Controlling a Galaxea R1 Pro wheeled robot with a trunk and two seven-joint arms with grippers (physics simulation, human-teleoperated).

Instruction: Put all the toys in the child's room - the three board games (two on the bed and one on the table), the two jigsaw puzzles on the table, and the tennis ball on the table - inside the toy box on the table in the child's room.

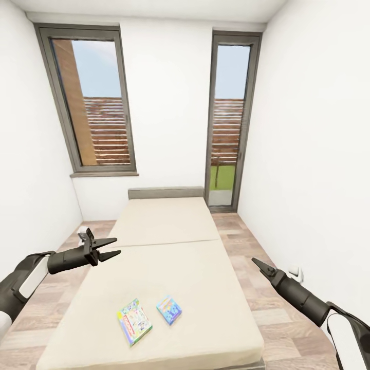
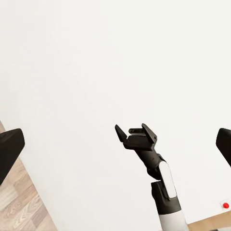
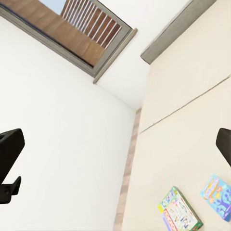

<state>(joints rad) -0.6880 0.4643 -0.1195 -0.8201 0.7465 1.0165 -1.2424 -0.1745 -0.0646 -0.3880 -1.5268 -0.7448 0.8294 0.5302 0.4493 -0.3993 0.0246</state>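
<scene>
Board games (image 1: 134, 321) (image 1: 169, 309) flat on bed (image 1: 169, 226), grippers apart

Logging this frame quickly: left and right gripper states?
Left gripper: open, empty.
Right gripper: open, empty.

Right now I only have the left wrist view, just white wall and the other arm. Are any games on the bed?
Observer: Yes, two lie flat on the bed near its foot, a bigger game and a blue game, side by side and not touching.
Operator: Where is my left gripper?
Observer: The left gripper is open and empty. In the head view it shows at the bed's left edge, nearer the headboard than the games.
Operator: What is past the bed?
Observer: Two tall windows in the far wall.
</scene>
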